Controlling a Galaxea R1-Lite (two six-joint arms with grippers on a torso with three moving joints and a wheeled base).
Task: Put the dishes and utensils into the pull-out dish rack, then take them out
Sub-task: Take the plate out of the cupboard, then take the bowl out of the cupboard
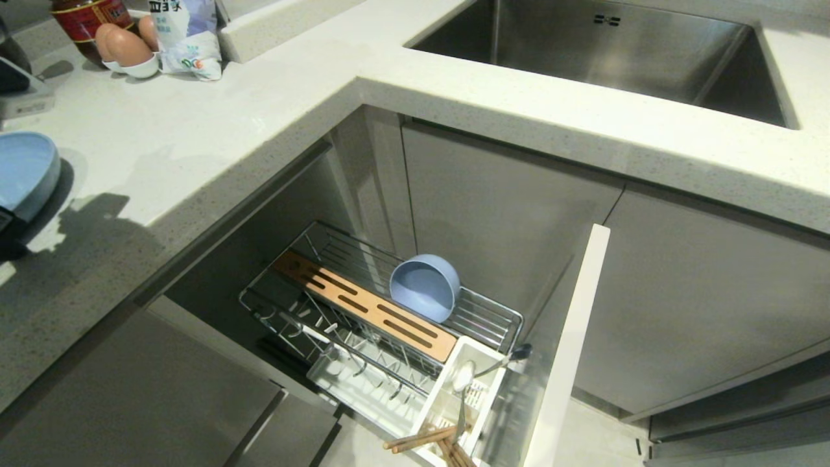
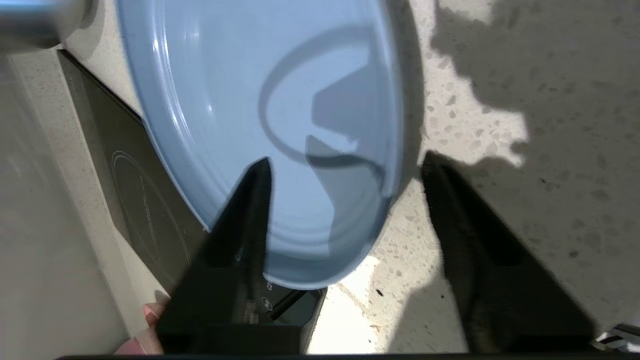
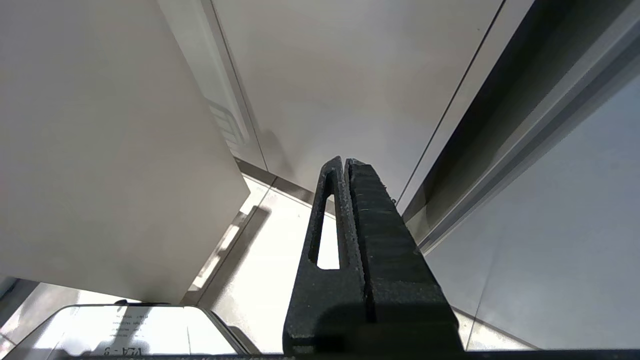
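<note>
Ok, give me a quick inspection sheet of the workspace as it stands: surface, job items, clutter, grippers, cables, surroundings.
Surface: speckled white countertop, plate resting on it at the left edge.
Job's things: blue plate on the counter, partly over a black cooktop; blue bowl on its side in the pull-out rack; spoon and chopsticks in the white caddy.
Clutter: eggs, packet, jar at the counter's back.
Grippers: left gripper open, fingers either side of the plate's rim; right gripper shut, parked by the cabinets.
Cables: nothing seen.
Surroundings: steel sink, grey cabinet fronts.
</note>
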